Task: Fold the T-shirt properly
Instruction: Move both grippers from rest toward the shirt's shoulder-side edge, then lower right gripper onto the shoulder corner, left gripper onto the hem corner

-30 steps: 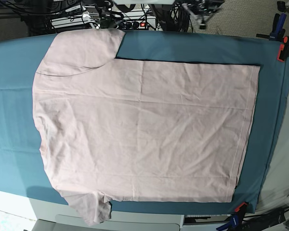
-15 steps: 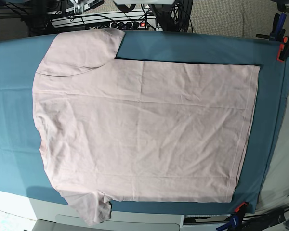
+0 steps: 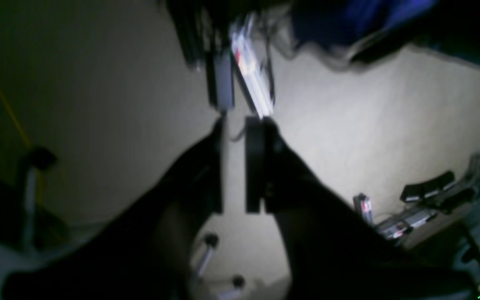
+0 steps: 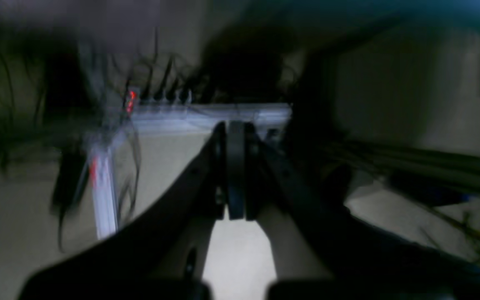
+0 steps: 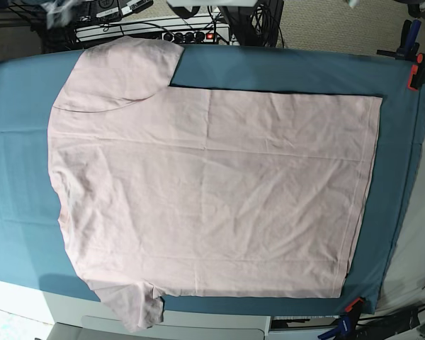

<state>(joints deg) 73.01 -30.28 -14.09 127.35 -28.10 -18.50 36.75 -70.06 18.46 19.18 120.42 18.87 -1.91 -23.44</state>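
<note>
The pale pink T-shirt [image 5: 212, 191] lies spread flat on the teal table cloth [image 5: 14, 156], plain side up. One sleeve [image 5: 120, 71] lies at the back left. The other sleeve [image 5: 138, 308] hangs over the front edge. Neither gripper is over the shirt in the base view. In the left wrist view my left gripper [image 3: 234, 125] points at the floor, with a narrow gap between its fingers and nothing in it. In the right wrist view my right gripper [image 4: 235, 127] is shut and empty, facing cables and a power strip [image 4: 206, 114].
Orange clamps [image 5: 416, 71] [image 5: 352, 306] hold the cloth at the right corners. A power strip [image 5: 177, 32] and cables lie behind the table's far edge. A bare strip of teal cloth runs along the left and right sides of the shirt.
The arm parts at the base view's top edge have drawn outward and almost left the view. The T-shirt has not moved.
</note>
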